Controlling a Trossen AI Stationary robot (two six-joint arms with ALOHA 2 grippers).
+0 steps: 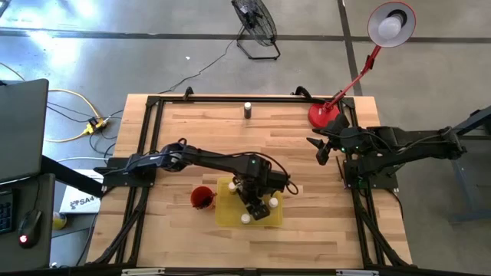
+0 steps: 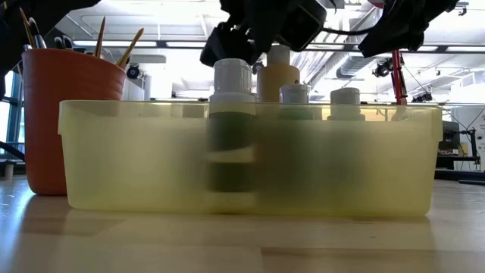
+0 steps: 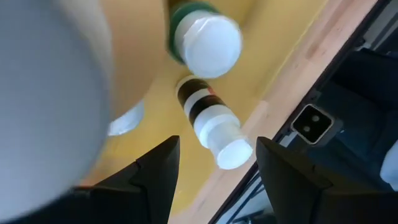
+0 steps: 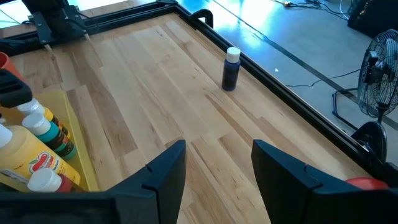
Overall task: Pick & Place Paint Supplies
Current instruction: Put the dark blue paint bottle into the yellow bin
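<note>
Nearby, a red cup (image 1: 201,197) touches the yellow tray (image 1: 227,215).

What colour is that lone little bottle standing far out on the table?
Dark blue bottle with a white cap, clearest in the right wrist view.

Floor (image 1: 153,46): grey concrete with dark seams; a yellow cable (image 1: 73,103) and a black cable trail across it beyond the tabletop's left edge.
Tabletop (image 1: 230,130): light wood planks inside a black metal frame (image 1: 149,115).
Fan (image 1: 255,23): black floor fan standing beyond the far edge.
Lamp (image 1: 390,23): red desk lamp; round base at the far right corner; pale unlit shade out past that corner.
Left side: dark desk (image 1: 19,130) with a mouse (image 1: 29,226).
Ceiling (image 2: 174,30): white, with long light strips and ducts.
</note>
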